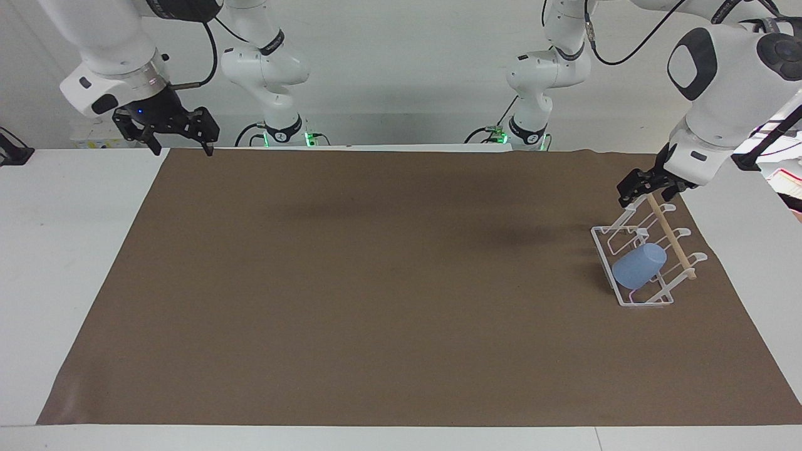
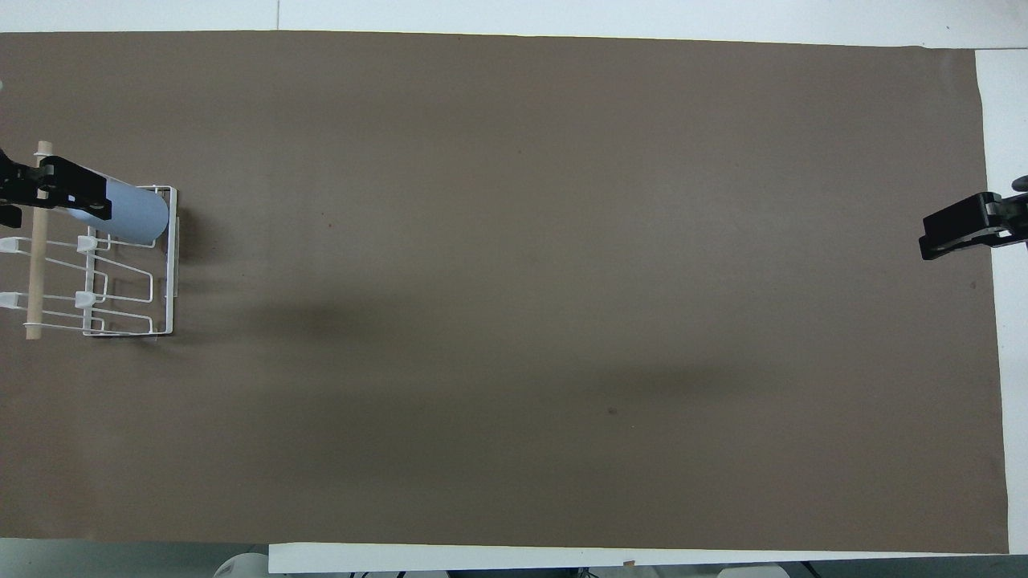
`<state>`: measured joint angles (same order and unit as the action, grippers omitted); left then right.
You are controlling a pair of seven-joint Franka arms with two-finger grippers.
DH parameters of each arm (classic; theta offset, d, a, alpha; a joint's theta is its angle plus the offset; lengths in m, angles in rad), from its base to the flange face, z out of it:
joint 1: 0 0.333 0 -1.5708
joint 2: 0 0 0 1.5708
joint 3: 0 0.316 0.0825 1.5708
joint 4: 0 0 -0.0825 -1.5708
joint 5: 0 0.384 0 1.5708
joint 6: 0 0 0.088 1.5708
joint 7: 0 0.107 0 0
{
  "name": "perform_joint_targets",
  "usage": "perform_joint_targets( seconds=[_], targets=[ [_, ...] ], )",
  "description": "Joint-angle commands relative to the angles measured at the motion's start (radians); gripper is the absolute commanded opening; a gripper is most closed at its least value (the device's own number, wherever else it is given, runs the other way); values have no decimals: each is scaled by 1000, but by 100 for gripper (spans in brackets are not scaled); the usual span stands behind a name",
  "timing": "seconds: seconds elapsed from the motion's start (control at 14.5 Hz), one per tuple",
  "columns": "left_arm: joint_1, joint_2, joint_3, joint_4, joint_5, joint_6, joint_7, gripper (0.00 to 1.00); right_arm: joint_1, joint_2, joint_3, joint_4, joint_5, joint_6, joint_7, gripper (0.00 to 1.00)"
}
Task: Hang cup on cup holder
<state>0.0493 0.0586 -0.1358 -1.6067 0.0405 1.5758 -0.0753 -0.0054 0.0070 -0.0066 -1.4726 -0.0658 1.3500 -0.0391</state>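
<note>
Facing view, read from its left edge across: your right tool [image 1: 178, 134] hung over the brown mat's [image 1: 376, 282] corner at the right arm's end of the counter [image 1: 69, 250], its fingers spread and holding nothing; that arm waited. Well apart from it, at the left arm's end, the light-blue cup [image 1: 639, 266] sat mouth-down over a slanted prong of the white wire cup holder [image 1: 604, 254], its long axis tilted along that prong, base pointing up toward the wooden dowel [image 1: 670, 235]. Your left tool [image 1: 639, 186] hovered over the rack, empty; its fingers stood fully open. The cup lay below it and about as far from the robots. By my reading the hanging was done, so the left arm, much the nearer, only needed to lift clear without brushing the dowel.
</note>
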Motion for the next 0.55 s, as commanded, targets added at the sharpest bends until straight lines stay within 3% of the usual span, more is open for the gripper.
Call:
perform_joint_targets(
  seconds=[0.0, 0.48],
  targets=[
    [0, -16, -4, 37, -16, -65, 29, 100, -2, -24, 4, -28, 0, -2, 1, 99],
    [-22, -54, -19, 37, -16, -92, 25, 100, -2, -24, 2, -28, 0, -2, 1, 99]
  ],
)
